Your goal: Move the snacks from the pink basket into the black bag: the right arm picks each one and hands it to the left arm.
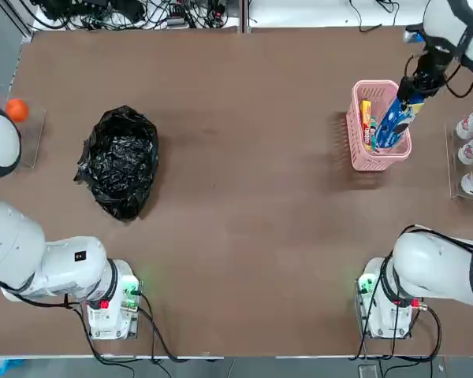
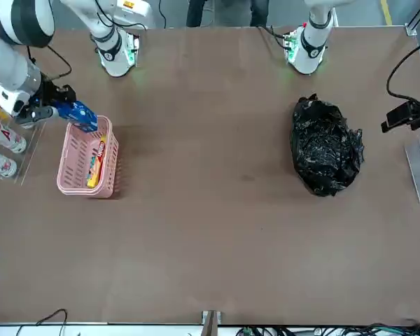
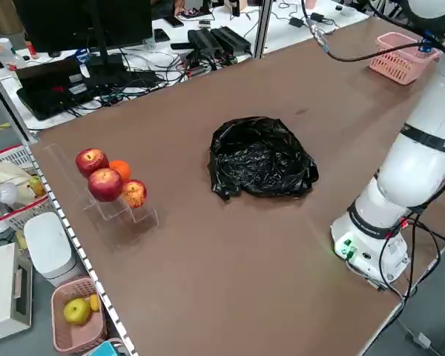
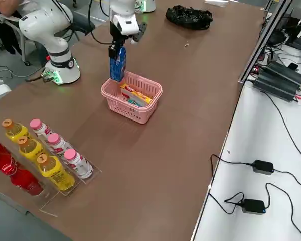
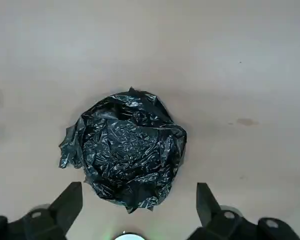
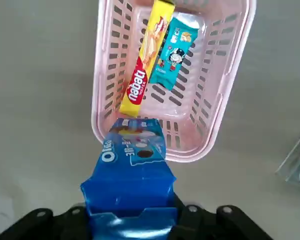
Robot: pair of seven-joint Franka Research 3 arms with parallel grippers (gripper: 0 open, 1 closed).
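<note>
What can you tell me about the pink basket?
The basket is pink, seemingly plastic, rectangular with rounded corners, slotted sides and base, and a thick rim. It stands upright on the table, holding a yellow packet and a teal one.

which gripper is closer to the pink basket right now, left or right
Right. The right gripper is just above the pink basket, near its rim, holding the blue pouch. The left gripper is across the table, over by the black bag.
</note>
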